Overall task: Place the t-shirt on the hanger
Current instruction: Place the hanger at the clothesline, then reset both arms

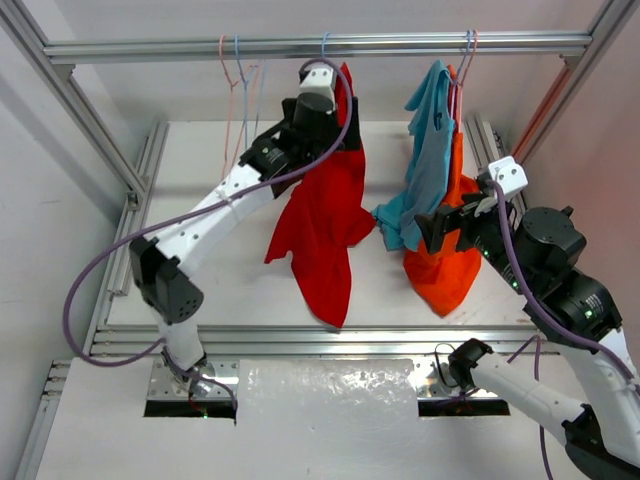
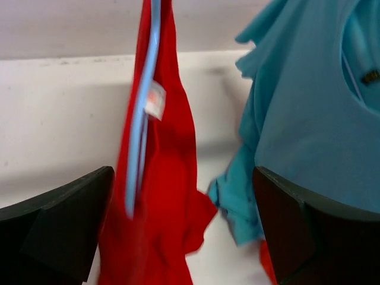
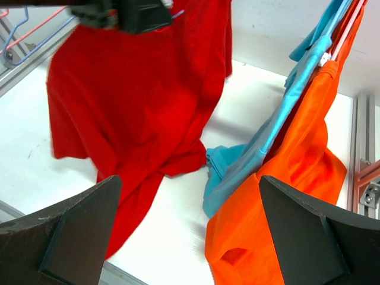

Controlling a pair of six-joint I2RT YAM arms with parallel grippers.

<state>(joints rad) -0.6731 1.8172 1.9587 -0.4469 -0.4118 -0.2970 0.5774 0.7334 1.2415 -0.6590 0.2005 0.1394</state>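
A thin pink wire hanger (image 1: pixel 226 100) hangs bare from the grey metal rail (image 1: pixel 150 47) at the far left. Below it the white left arm (image 1: pixel 215 215) reaches up and to the right, toward the top of the plain bright red short-sleeved t-shirt (image 1: pixel 325 220).

The left gripper (image 2: pixel 183 172) is spread wide. In its wrist view the red cloth and the thin light-blue wire hanger (image 2: pixel 142 119) show in the gap between its dark fingers (image 2: pixel 65 225), and neither finger can be seen touching them.

The t-shirt hangs from that hanger, whose hook is over the rail near the middle. The blue wire runs down along the cloth beside a small white label (image 2: pixel 155 100). The shirt is bunched into a narrow, lopsided drape, and its lower end trails down toward the white surface (image 1: pixel 220 290).

To the right, a light blue cloth shirt (image 1: pixel 428 150) and an orange cloth shirt (image 1: pixel 440 270) hang close together from the same rail, the blue one overlapping the orange.

Furthest right, the right arm (image 1: pixel 560 270) points its gripper (image 3: pixel 187 178) toward these clothes. Its fingers are wide apart and hold nothing, and they stand clear of the cloth.
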